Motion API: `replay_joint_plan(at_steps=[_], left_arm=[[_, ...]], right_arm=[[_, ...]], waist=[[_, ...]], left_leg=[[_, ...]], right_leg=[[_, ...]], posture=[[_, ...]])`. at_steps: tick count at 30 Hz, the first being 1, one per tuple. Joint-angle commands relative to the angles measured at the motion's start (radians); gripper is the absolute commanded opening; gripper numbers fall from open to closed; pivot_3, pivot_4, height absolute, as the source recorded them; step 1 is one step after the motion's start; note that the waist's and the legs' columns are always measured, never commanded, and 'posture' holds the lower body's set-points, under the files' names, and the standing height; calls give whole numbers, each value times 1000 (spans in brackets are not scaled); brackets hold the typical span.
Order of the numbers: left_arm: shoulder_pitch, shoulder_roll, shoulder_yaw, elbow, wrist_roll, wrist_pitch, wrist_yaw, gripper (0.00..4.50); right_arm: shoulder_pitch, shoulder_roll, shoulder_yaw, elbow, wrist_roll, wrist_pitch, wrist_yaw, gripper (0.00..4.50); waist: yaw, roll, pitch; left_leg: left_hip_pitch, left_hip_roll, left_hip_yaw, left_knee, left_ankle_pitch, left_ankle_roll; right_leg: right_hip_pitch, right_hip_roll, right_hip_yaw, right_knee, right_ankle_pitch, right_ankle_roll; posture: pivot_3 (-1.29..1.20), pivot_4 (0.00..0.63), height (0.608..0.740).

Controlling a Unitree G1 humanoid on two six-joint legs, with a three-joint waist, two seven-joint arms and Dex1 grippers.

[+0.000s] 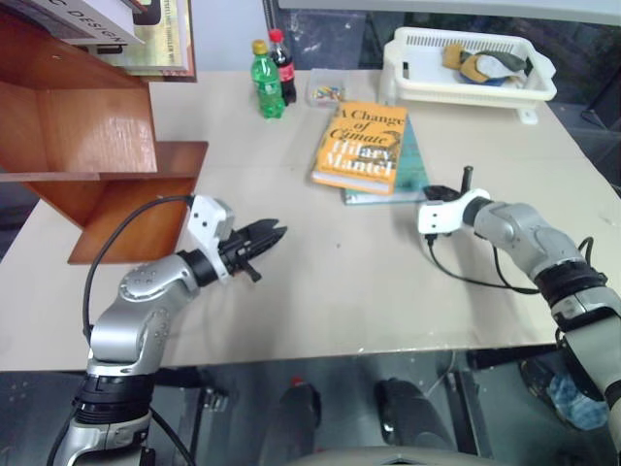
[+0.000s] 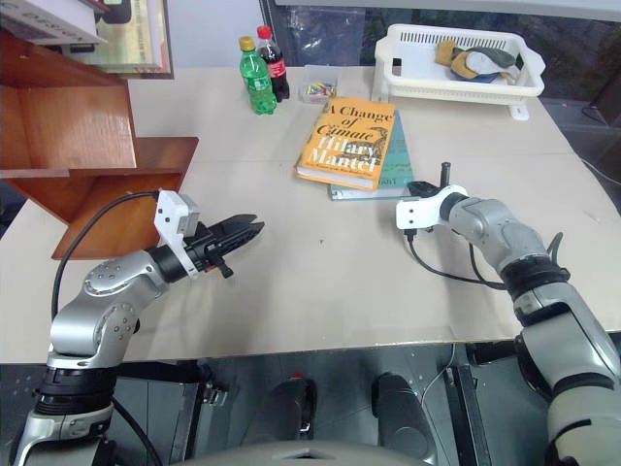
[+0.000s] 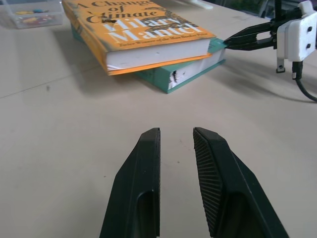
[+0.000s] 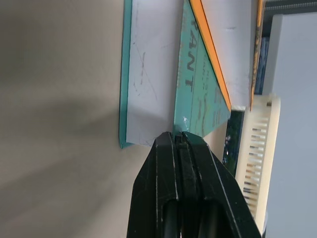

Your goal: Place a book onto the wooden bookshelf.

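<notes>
The right gripper [image 4: 179, 136] has its jaws pressed together, holding nothing, the tips at the near corner of the teal-green book [image 4: 198, 94], just under the book [image 1: 361, 146]. The left gripper [image 3: 177, 144] hangs nearer the robot than the book, well apart from it, jaws slightly spread and empty.

The book lies flat on the teal one, overhanging it on the side nearer the wooden bookshelf [image 1: 87, 146], in the middle of the desk [image 1: 291, 301]. Its cover reads "A Change of Climate" and "Hilary Mantel"; the teal cover shows only the letters "ANT".

It looks like a stiff hardcover, moderately heavy, with a smooth jacket that could slide on the book beneath. A sound hold would likely be across the boards at the overhanging edge, pinching covers and pages together. Beyond the books stand two bottles [image 1: 272, 76] and a white basket [image 1: 466, 87].
</notes>
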Motion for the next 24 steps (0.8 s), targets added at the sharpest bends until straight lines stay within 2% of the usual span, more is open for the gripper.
replay_joint_plan(at_steps=[1, 9, 15, 20, 21, 22, 23, 24], left_arm=[[5, 15, 35, -39, -31, -20, -31, 1159], [9, 29, 37, -1, -27, -39, -76, 1159], [-3, 57, 38, 68, -16, -61, -133, 1159], [-46, 58, 16, 134, 5, -89, -156, 1159], [-55, 55, 10, 141, 9, -93, -159, 1159], [-65, 51, 4, 146, 12, -95, -160, 1159], [-74, 48, -2, 151, 16, -97, -160, 1159], [-80, 46, -5, 154, 18, -98, -161, 1159]], right_arm=[[54, -33, -25, -131, 56, -30, 68, 22], [336, -131, -114, -579, 219, 40, 262, 22], [588, -211, -244, -874, 294, 176, 351, 22], [618, -157, -295, -962, 343, 341, 377, 22], [601, -134, -292, -969, 346, 371, 376, 563], [575, -101, -285, -969, 346, 408, 370, 750], [535, -66, -270, -949, 330, 437, 356, 1160], [501, -34, -258, -926, 316, 468, 344, 1706]], waist=[[0, 0, 0], [4, 0, 0], [9, 0, 0], [4, 0, 0], [4, 0, 0], [4, 0, 0], [3, 0, 0], [1, 0, 0]], left_leg=[[0, 0, 0, 0, 0, 0], [0, 0, -1, 0, 0, 0], [1, 0, 0, 1, 0, 0], [1, 1, 1, 2, 0, 0], [1, 1, 0, 3, 0, 0], [2, 1, 0, 3, 0, 0], [2, 1, 0, 3, 0, 0], [2, 2, 0, 4, 0, 0]], right_leg=[[0, 0, 0, 0, 0, 0], [1, 0, -1, 0, 0, 0], [1, 0, -1, 0, 0, 0], [1, 1, 0, 1, 0, 1], [1, 2, 0, 1, 0, 1], [1, 2, 0, 2, 0, 1], [1, 2, 0, 3, 0, 1], [1, 2, 0, 3, 0, 1]], posture=[[0, 150, 740], [0, 150, 740], [0, 150, 740], [0, 150, 740], [0, 150, 740], [0, 150, 740], [0, 150, 740], [0, 150, 740]])
